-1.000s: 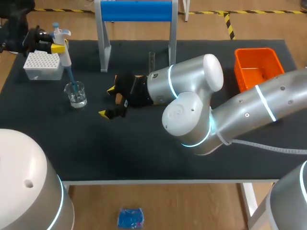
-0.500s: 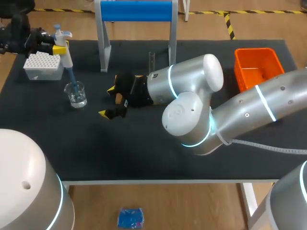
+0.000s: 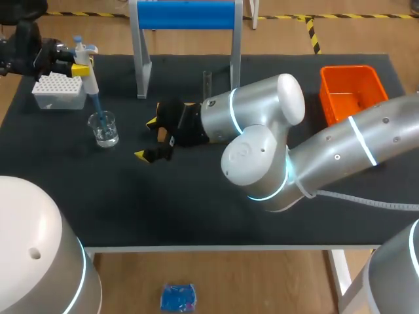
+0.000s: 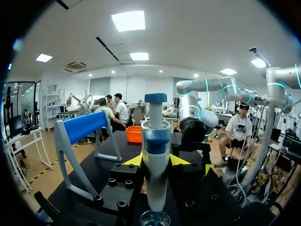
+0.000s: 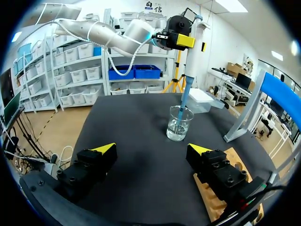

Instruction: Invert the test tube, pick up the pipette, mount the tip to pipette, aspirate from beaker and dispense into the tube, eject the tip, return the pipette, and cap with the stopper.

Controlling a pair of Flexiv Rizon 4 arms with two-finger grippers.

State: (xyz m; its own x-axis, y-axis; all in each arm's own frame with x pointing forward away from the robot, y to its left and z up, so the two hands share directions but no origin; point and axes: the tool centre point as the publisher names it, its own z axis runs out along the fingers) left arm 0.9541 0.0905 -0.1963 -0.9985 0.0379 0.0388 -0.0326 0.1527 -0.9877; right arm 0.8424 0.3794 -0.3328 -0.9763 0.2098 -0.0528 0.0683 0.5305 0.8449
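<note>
My left gripper (image 3: 77,65) is shut on the white pipette (image 3: 86,72) at the table's far left. It holds the pipette upright, with the blue tip down inside the glass beaker (image 3: 103,128). In the left wrist view the pipette (image 4: 155,155) stands between the yellow fingertips (image 4: 133,160), with the beaker (image 4: 154,219) right under it. My right gripper (image 3: 148,139) hangs open and empty near the table's middle. Ahead of the right gripper (image 5: 150,149) are the beaker (image 5: 179,123) and the pipette (image 5: 190,56). A thin test tube (image 3: 207,81) stands behind the right arm.
A white tip box (image 3: 59,89) sits beside the left gripper. The blue-topped rack (image 3: 186,16) stands at the back middle and an orange bin (image 3: 350,91) at the back right. A wooden block (image 5: 225,187) lies under one right finger.
The left gripper has barely moved with the pipette, whose tip stays in the beaker. The right arm has not moved.
</note>
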